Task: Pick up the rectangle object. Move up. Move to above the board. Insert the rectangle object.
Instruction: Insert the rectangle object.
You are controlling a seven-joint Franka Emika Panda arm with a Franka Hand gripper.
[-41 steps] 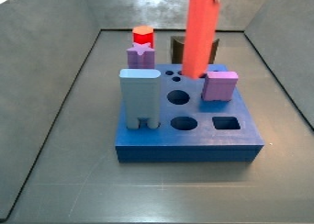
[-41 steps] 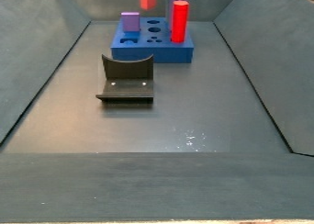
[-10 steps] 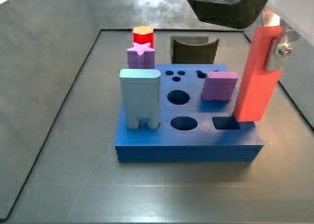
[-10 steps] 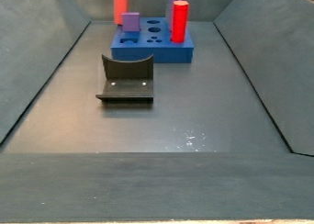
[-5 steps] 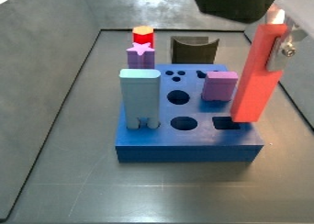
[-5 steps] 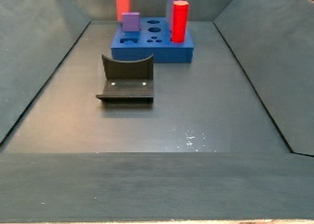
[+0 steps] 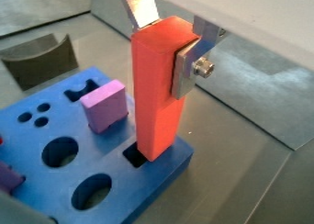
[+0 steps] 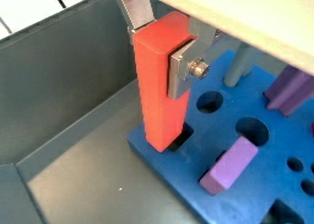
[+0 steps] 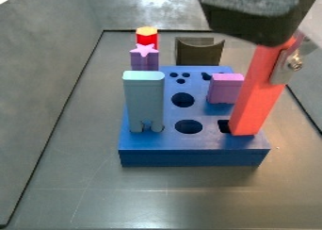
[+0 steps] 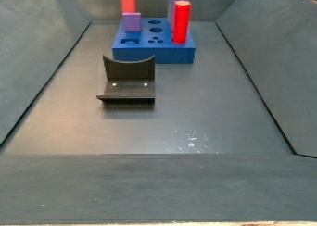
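The rectangle object, a tall red-orange bar [image 9: 258,92], stands upright with its lower end over the edge of the square hole at a corner of the blue board [image 9: 189,154]. My gripper [image 9: 270,47] is shut on the bar's upper part. In both wrist views the silver fingers [image 7: 186,67] [image 8: 182,70] press flat on two opposite sides of the bar [image 7: 157,99] [image 8: 162,95], and the gripper [image 7: 166,39] [image 8: 162,39] sits above the board's corner [image 7: 172,168] [image 8: 185,186]. In a side view the bar [image 10: 128,0] rises from the board [image 10: 155,52] at the far end.
On the board stand a light-blue tall block [image 9: 145,100] and a purple block [image 9: 227,86]. A red hexagon piece [image 9: 147,34] stands just past a purple star behind it. The dark fixture [image 10: 128,80] stands on the floor beside the board. Grey walls ring the floor.
The gripper has come down with the bar, and the bar's lower end has come to the edge of the square hole. The other pieces have not moved.
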